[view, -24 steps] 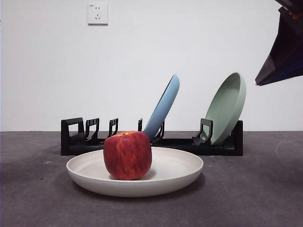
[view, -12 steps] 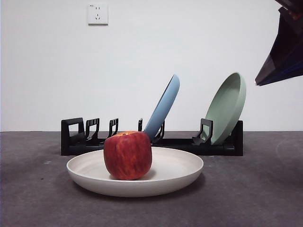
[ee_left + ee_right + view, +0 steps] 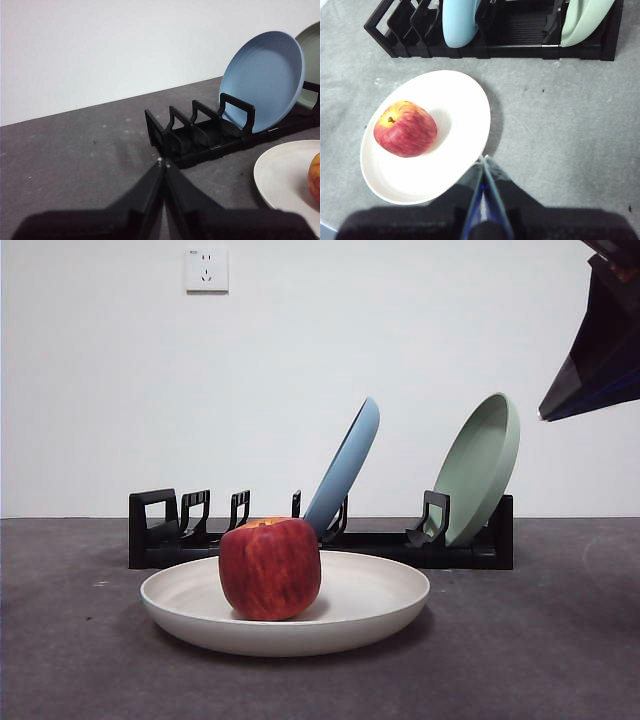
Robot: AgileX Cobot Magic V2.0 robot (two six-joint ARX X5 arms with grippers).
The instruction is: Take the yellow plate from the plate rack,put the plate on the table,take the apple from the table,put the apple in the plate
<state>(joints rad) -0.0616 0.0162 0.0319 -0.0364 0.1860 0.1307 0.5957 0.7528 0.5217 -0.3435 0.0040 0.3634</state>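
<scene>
The apple hasn't moved in the last second: apple (image 3: 269, 568) sitting in the plate (image 3: 380, 608), both claws (image 3: 162, 162) (image 3: 483, 159) pressed together and empty, so it's looking done.

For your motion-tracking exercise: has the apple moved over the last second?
No. In the front view the apple sits in the same spot against the plate rack behind it.

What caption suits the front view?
Red apple sits in cream plate on table, before the plate rack.
</scene>
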